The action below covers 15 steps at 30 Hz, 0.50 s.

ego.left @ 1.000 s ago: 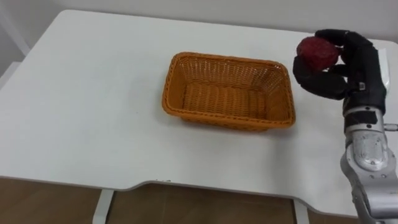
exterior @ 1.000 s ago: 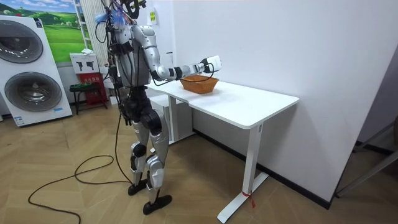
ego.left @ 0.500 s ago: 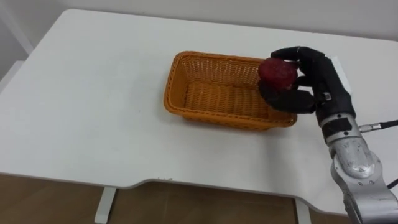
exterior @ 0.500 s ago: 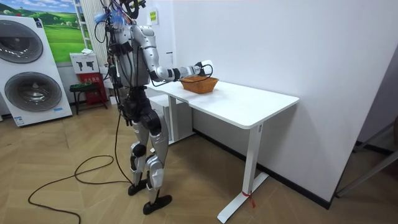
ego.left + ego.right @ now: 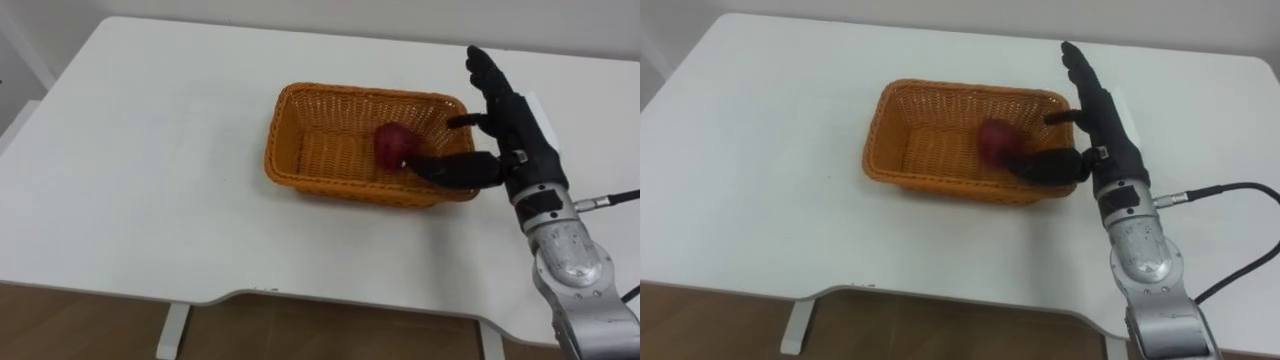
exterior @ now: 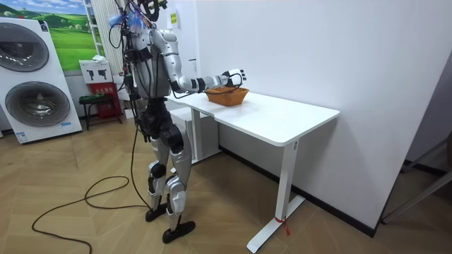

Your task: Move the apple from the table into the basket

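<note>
Apple [image 5: 393, 145] inside the basket [image 5: 300, 185], a little right of the basket's middle, dark red against the orange weave. Cannot tell whether it sits flat on the basket's bottom.

Right hand [image 5: 505, 140] over the basket's right end wall, palm turned toward the apple. Fingers [image 5: 480, 70] straight and spread, pointing away from the robot, holding nothing. Thumb [image 5: 450, 168] stretched out low across the basket's right end, its tip just beside the apple. Contact between the two cannot be made out.

Basket stands near the middle of the white worktop [image 5: 150, 150], long side toward the robot.

Writing: a white sign [image 6: 92, 70] stands against the back of the room, its print too small to read. Below it, something red on a dark stool [image 6: 95, 106].

Surroundings, room view: robot upright on the wooden floor [image 6: 85, 226] at the worktop's end on the room view's left, right arm reaching out over the basket. Two stacked washing machines [image 6: 35, 99] at the room view's left, with a green landscape poster [image 6: 70, 35] behind them. A plain white wall [image 6: 318, 49] runs behind the worktop.

Nothing stands between the head camera and the apple; the basket's near wall hides only the lowest strip of its inside.
</note>
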Tool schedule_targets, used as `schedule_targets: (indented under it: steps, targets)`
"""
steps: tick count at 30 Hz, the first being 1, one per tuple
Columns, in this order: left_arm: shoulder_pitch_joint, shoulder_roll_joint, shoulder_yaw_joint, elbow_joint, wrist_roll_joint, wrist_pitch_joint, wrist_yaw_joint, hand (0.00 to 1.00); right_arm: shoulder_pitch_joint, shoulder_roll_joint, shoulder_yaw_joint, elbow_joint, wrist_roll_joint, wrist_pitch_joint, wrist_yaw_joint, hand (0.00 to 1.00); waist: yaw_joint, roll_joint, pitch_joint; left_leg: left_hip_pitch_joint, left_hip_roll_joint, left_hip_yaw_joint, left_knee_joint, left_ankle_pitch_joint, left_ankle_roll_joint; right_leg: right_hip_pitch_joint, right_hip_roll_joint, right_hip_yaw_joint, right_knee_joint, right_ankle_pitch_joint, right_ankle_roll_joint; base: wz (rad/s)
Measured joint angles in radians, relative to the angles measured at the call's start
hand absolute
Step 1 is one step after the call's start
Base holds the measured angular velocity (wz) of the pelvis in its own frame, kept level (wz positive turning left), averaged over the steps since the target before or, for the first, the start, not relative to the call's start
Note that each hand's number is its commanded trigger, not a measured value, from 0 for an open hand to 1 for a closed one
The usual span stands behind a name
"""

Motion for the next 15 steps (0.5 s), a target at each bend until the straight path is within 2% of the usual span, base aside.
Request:
schedule_targets:
  steps: [4,10,13,15]
  targets:
    - [0.000,0.000,0.001,0.001,0.000,0.000,0.000,0.00,0.000,0.001,0.000,0.000,-0.013,0.000,0.002,0.00,-0.004,-0.001,-0.0007,0.006,0.000,0.000,-0.001,0.000,0.000,0.001,0.000,0.000,0.000,0.000,0.000,0.00]
    - [0.000,0.002,0.005,0.001,0.000,-0.002,-0.001,0.00,0.000,0.003,-0.026,-0.003,-0.029,0.000,-0.023,0.00,-0.007,-0.013,-0.0067,0.006,0.000,0.000,-0.001,0.000,0.000,0.004,0.000,-0.001,0.000,0.000,0.000,0.00]
    - [0.001,0.007,0.005,0.003,-0.001,-0.008,-0.004,0.00,-0.001,0.003,-0.066,-0.013,-0.024,-0.001,-0.050,0.00,-0.010,-0.020,-0.0057,0.007,-0.001,-0.001,-0.001,0.000,0.000,0.004,-0.001,-0.002,0.000,0.000,0.000,0.00]
    - [0.007,0.013,0.012,0.026,-0.002,-0.014,-0.001,0.00,-0.001,0.002,-0.136,-0.034,0.029,-0.001,-0.099,0.00,-0.013,-0.024,-0.0064,0.009,-0.001,-0.001,0.001,0.000,0.000,0.005,-0.001,-0.001,0.001,0.000,0.000,0.00]
